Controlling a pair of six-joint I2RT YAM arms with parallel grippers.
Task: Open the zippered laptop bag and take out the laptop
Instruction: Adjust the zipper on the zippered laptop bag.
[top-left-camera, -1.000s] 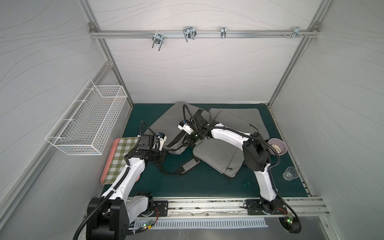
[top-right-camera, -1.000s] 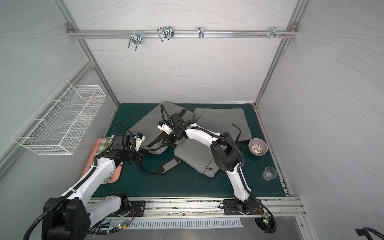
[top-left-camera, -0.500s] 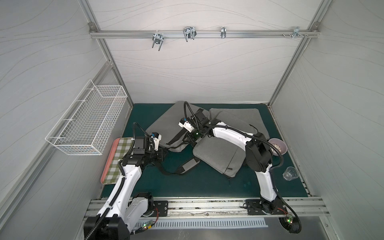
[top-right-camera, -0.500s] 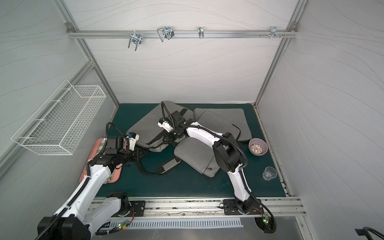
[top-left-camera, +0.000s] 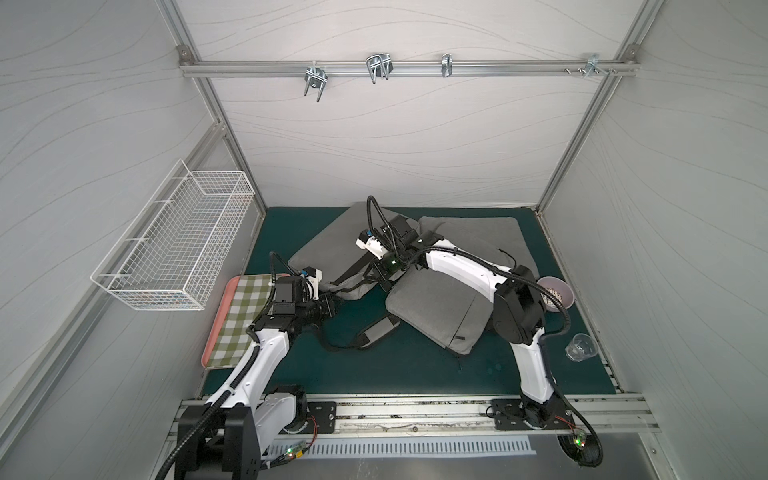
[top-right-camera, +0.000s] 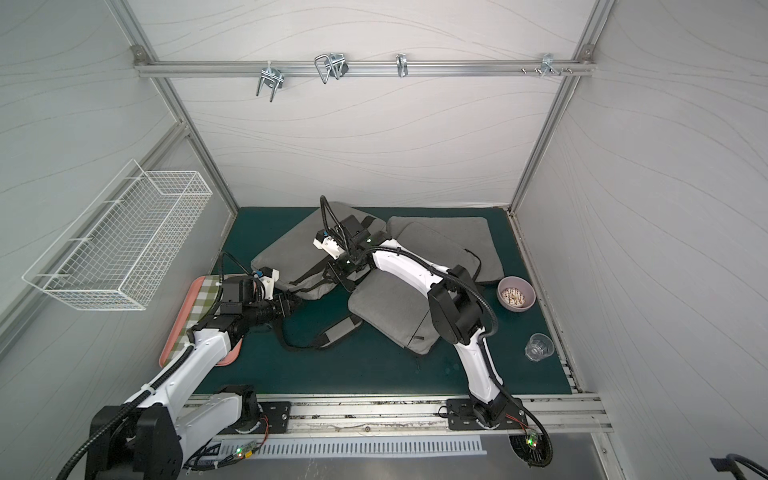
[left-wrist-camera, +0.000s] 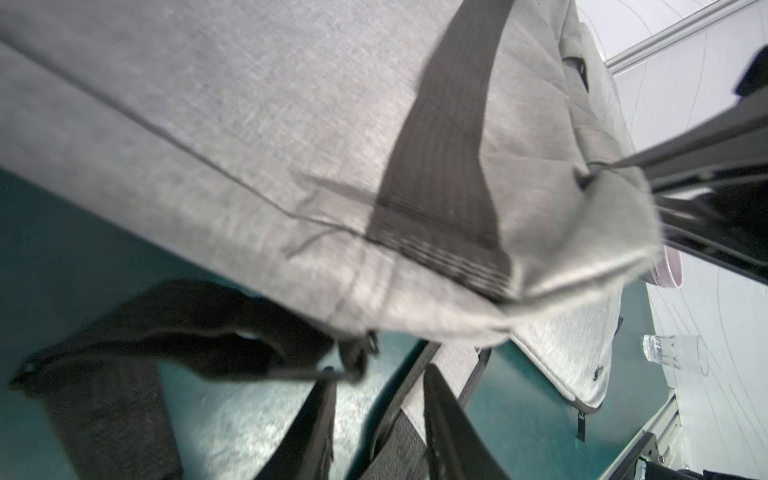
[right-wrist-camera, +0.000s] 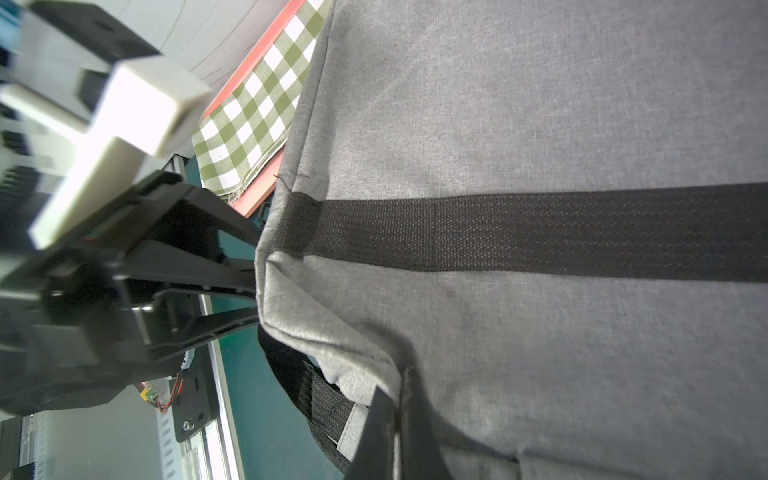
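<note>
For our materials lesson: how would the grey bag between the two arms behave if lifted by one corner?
Probably floppy: the bag creases where the right hand pinches it. Its woven surface looks unlikely to slip. The loose strap trailing on the mat would likely drag along.

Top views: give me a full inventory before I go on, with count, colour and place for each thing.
bags: at least three, grey, on mat; rear left, rear right, front centre
strap: one, black with grey pad, mat, front of bags
tray: one, pink, mat's left edge
cloth: one, green-white check, on tray
bowl: one, pink, right side
glass: one, clear, front right
basket: one, white wire, left wall
hooks: four, metal, rear rail
mat: one, dark green, floor
left end effector: open, at rear-left bag's corner
right end effector: shut on rear-left bag's edge
</note>
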